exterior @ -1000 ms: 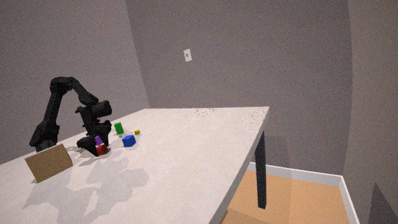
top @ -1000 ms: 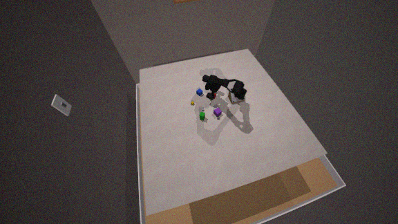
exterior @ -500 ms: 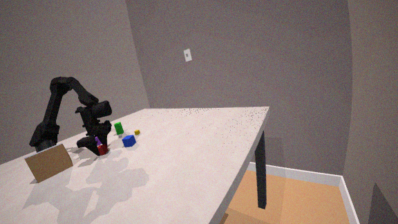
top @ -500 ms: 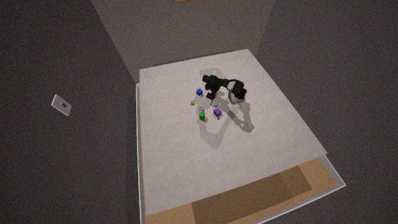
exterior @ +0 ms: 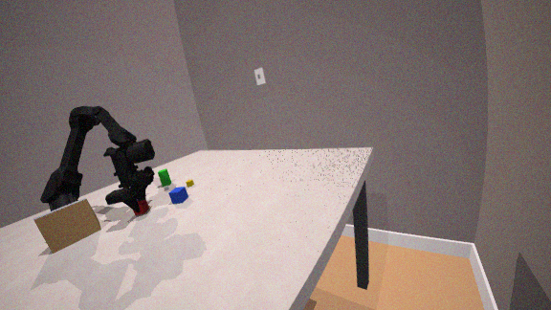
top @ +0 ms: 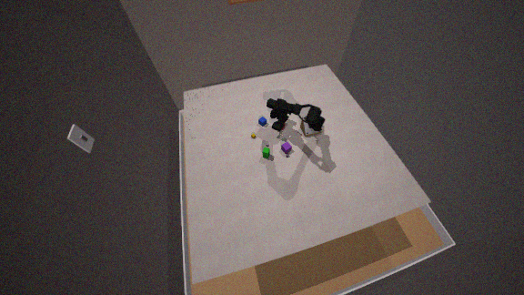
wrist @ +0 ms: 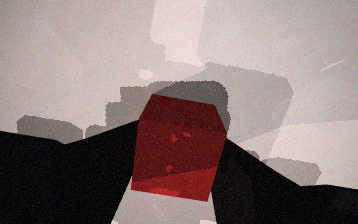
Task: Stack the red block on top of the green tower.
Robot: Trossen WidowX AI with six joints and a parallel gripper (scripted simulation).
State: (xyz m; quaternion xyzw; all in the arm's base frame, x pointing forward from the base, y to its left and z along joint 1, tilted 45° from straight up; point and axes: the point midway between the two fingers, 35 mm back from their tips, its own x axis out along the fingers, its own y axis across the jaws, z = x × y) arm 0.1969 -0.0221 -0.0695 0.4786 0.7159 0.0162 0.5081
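My gripper (top: 280,128) (exterior: 141,203) (wrist: 177,134) points down and is shut on the red block (exterior: 142,209) (wrist: 175,155), with a black finger against each side of it in the wrist view. The block is at or very near the table surface; a gap beneath it cannot be made out. In the top view the gripper mostly hides it. The green tower (top: 266,153) (exterior: 165,177) stands upright, apart from the gripper, below and left of it in the top view and behind it in the exterior view.
A blue block (top: 262,121) (exterior: 178,195) lies near the gripper. A small yellow block (top: 253,136) (exterior: 189,183) lies farther out. A purple block (top: 286,147) sits right of the tower in the top view. A brown panel (exterior: 69,226) stands by the arm's base.
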